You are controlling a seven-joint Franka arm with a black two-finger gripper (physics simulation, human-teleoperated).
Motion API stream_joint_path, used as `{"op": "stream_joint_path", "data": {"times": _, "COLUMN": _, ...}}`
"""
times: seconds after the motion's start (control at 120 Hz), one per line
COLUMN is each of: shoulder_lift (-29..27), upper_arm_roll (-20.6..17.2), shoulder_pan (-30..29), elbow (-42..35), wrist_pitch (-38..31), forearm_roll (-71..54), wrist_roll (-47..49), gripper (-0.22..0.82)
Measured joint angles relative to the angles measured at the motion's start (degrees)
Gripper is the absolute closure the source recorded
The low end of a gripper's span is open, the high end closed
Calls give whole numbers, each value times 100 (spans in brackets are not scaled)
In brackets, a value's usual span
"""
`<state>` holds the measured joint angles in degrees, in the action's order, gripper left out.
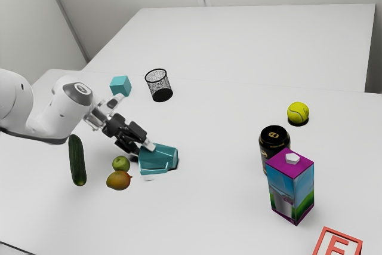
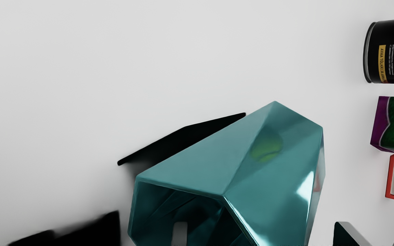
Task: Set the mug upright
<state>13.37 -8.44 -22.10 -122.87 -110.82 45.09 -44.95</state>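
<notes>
The teal faceted mug (image 1: 160, 159) lies on its side on the table beside the fruit, its mouth toward the gripper (image 1: 143, 147). In the wrist view the mug (image 2: 238, 164) shows its dark opening, with one fingertip (image 2: 180, 234) of the gripper (image 2: 263, 234) inside the mouth. The other fingertip (image 2: 345, 235) stands outside the mug's wall, apart from it. The fingers are open, with part of the mug between them. I cannot make out a handle.
Close by are a green apple (image 1: 121, 163), a mango (image 1: 119, 180) and a cucumber (image 1: 77, 160). Farther off stand a teal cube (image 1: 120, 86), mesh cup (image 1: 159, 85), tennis ball (image 1: 298, 113), black can (image 1: 274, 138), carton (image 1: 290, 186) and red letter block (image 1: 338, 244).
</notes>
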Motion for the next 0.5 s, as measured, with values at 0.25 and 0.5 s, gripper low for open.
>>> {"op": "stream_joint_path", "data": {"times": 0.25, "shoulder_lift": 58, "upper_arm_roll": -20, "shoulder_pan": 8, "elbow": 3, "wrist_pitch": 204, "forearm_roll": 170, "wrist_roll": -313, "gripper": 43}}
{"op": "stream_joint_path", "data": {"times": 0.5, "shoulder_lift": -25, "upper_arm_roll": -45, "shoulder_pan": 63, "elbow": 30, "wrist_pitch": 243, "forearm_roll": 203, "wrist_roll": -510, "gripper": 64}}
